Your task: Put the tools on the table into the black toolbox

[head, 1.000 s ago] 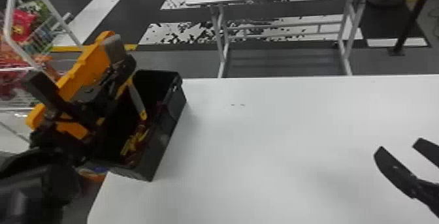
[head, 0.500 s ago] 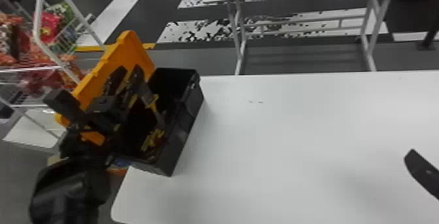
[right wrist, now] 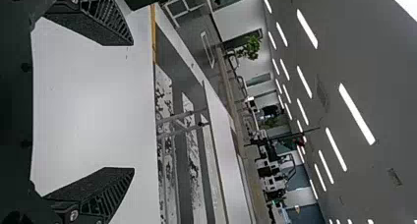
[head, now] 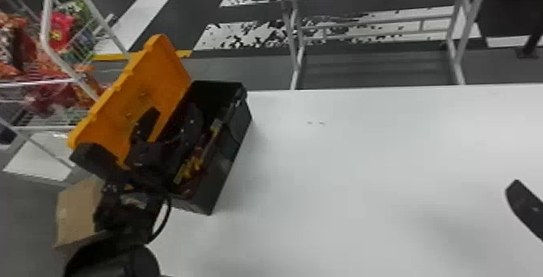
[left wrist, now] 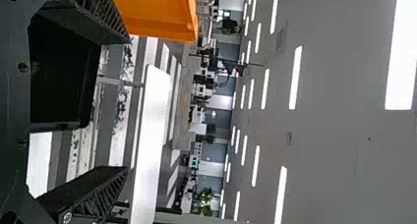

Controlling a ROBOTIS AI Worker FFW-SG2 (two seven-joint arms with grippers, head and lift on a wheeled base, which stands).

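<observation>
Near spread left gripper (head: 173,112), yellow tools (head: 190,168) inside black toolbox (head: 226,165).

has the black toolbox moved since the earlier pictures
No, the black toolbox sits just as far left of the small dark marks on the white table as before.

Toolbox (head: 221,173) left, tools (head: 190,168) apparently inside.

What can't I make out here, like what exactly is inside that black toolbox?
- Toolbox floor, head view: partly behind the left gripper.
- Yellow items inside it, head view: too small and dim to name.
- Right gripper, head view: cut off by the right edge.
- Cardboard box, head view: partly behind the left arm; contents unknown.
</observation>
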